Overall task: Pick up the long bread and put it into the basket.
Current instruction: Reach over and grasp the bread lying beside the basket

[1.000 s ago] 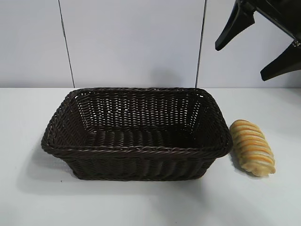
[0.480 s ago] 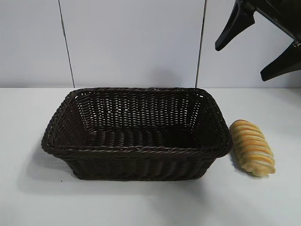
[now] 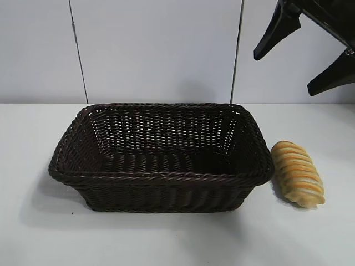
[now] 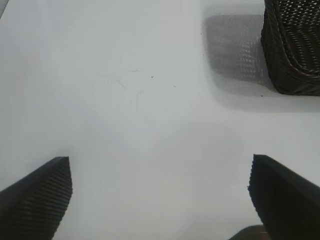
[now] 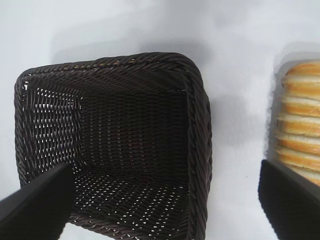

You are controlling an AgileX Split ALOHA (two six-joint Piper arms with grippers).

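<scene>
**Reporter:** What does the scene show?

**Desk:** A large rectangular dark brown woven wicker basket point(image 3: 161, 158) sits mid-table on a plain white tabletop point(image 3: 166, 238), empty. An oblong golden-yellow loaf with orange-brown crosswise ridges point(image 3: 298, 173) lies on the table just beside the basket's short end, toward the table's right edge. It is untouched, so the task appears not yet begun.

**Reporter:** And the arms?

**Desk:** The right gripper point(image 3: 304, 55) hangs high above the table's back right corner, its black fingers point(image 3: 277, 33) spread wide and holding nothing. Its wrist camera looks down into the basket point(image 5: 115, 145), with the long bread point(image 5: 300, 125) off to one side, partly behind a fingertip.

**Reporter:** Why does it hang there?

**Desk:** Judging by the layout, it is the nearer arm to the loaf, and wide jaws suit a grab across the bread's narrow width. It would have to come down and outward first.

**Reporter:** The left gripper?

**Desk:** Out of the exterior view. Its own camera shows the left gripper point(image 4: 160, 200) high over bare table, jaws apart and empty, with one corner of the basket point(image 4: 295, 55) farther off. Likely parked clear of the work.

**Reporter:** Any hazard?

**Desk:** The loaf lies close to the wicker wall; a finger could catch the braided rim.
</scene>
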